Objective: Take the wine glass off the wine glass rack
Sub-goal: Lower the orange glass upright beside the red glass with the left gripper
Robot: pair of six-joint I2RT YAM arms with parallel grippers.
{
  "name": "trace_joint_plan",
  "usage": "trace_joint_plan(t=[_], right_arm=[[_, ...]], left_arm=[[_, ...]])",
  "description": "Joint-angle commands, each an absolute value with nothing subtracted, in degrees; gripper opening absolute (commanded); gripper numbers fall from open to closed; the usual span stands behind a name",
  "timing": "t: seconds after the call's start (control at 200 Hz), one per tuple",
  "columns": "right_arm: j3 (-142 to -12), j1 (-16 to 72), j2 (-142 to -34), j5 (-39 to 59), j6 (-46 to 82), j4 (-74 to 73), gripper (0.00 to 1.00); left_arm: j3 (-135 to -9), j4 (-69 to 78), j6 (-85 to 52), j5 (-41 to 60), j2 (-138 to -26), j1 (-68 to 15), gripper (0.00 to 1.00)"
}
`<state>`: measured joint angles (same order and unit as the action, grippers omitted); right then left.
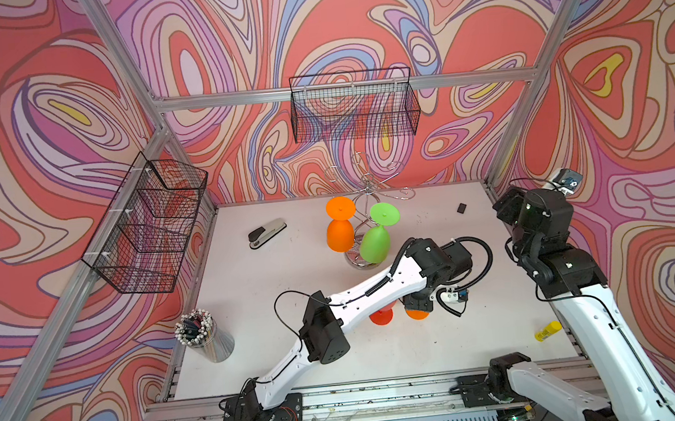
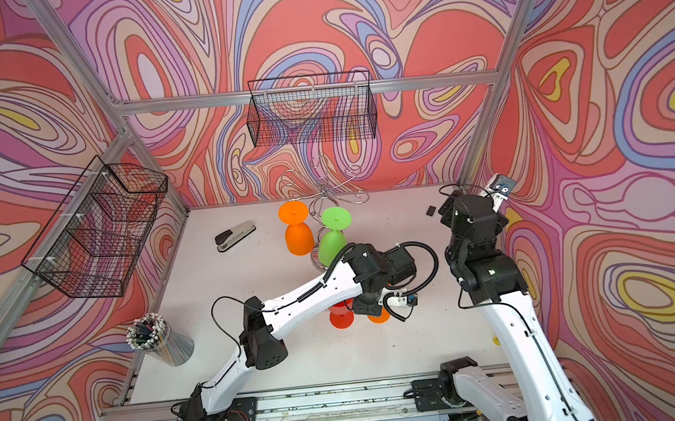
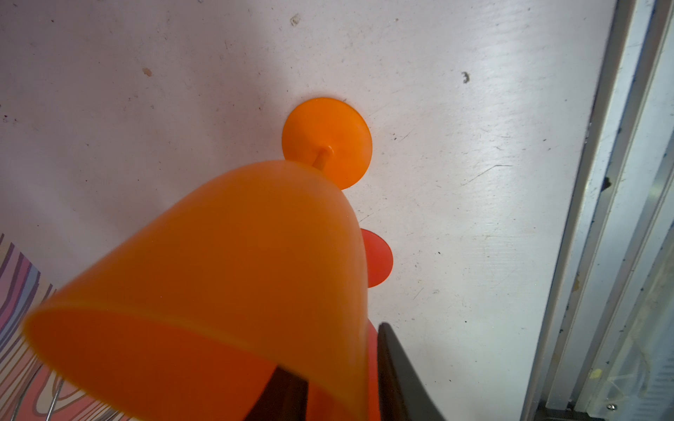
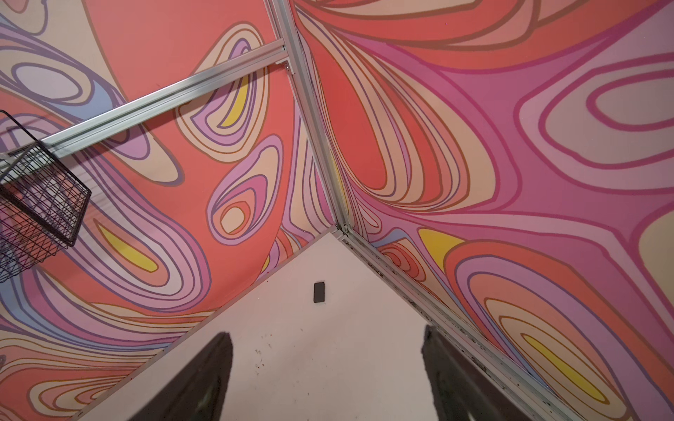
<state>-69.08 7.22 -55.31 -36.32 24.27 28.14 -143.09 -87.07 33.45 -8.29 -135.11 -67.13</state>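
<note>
The chrome wine glass rack (image 1: 365, 184) stands at the back centre. An orange wine glass (image 1: 340, 234) and a green one (image 1: 375, 245) hang upside down from it. A second orange wine glass (image 3: 219, 284) stands upright on the table, foot (image 3: 327, 142) flat, beside a red glass (image 3: 379, 258). My left gripper (image 3: 335, 350) straddles its rim: one finger (image 3: 284, 393) sits inside the bowl and the other is outside, apart from the wall, so it is open. In the top views the left wrist hides this glass except its foot (image 1: 418, 315). My right gripper (image 4: 327, 333) is open and empty near the back right corner.
A stapler (image 1: 267, 233) lies at the back left and a cup of pencils (image 1: 205, 335) stands front left. A yellow glue stick (image 1: 548, 330) lies at the right edge, and a small black block (image 1: 461, 208) at the back right. Black mesh baskets (image 1: 354, 106) (image 1: 149, 228) hang on the walls.
</note>
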Motion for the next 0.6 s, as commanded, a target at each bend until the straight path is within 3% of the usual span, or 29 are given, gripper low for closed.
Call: trace_joint_plan(t=[0.0, 0.19, 0.591], right_arm=[[-68.47, 6.99, -55.63, -35.25, 24.84, 28.91, 0.86], [-68.38, 6.78, -55.72, -34.76, 24.92, 28.79, 0.86], [-68.55, 6.65, -55.98, -33.76, 25.43, 28.96, 0.86]], left_arm=[[-142.82, -87.43, 34.37, -9.49, -135.25, -67.41, 0.47], [-143.43, -85.76, 34.12, -12.15, -133.91, -67.37, 0.64], [-145.28, -84.90, 33.59, -13.09, -130.55, -67.41, 0.82]])
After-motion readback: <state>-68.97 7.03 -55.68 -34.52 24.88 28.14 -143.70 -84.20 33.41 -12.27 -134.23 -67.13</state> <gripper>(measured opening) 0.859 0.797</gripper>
